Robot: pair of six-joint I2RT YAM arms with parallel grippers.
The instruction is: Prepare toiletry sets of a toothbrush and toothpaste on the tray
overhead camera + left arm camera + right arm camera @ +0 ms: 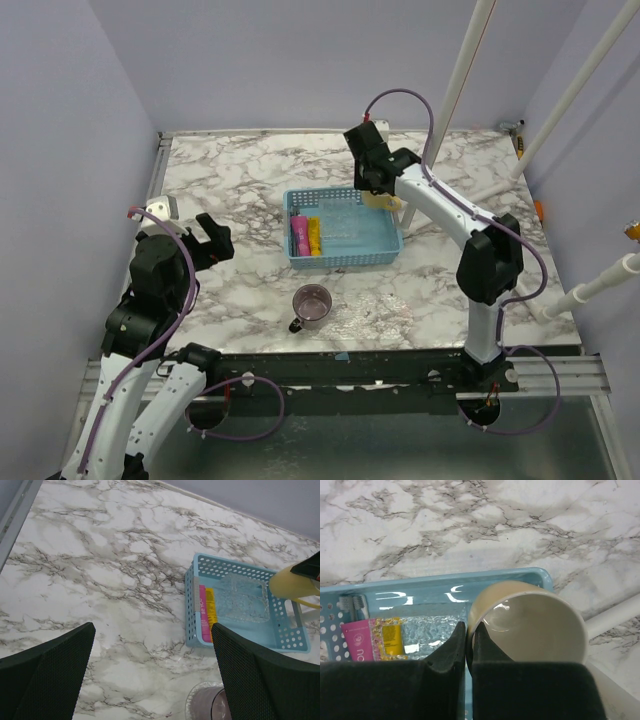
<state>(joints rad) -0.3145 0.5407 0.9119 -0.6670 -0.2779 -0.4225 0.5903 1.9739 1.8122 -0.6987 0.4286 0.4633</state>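
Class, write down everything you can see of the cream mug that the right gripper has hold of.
The cream mug is a glossy, pale yellowish cup, ceramic by its look, with a round mouth and nothing inside. The right gripper is shut on its rim, one finger inside the wall and one outside. The mug overlaps the far right corner of the blue basket. It rests on nothing and hangs from the gripper.

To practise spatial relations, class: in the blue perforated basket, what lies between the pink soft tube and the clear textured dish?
The yellow soft tube, beside the pink soft tube and clear textured dish; clearest in the right wrist view.
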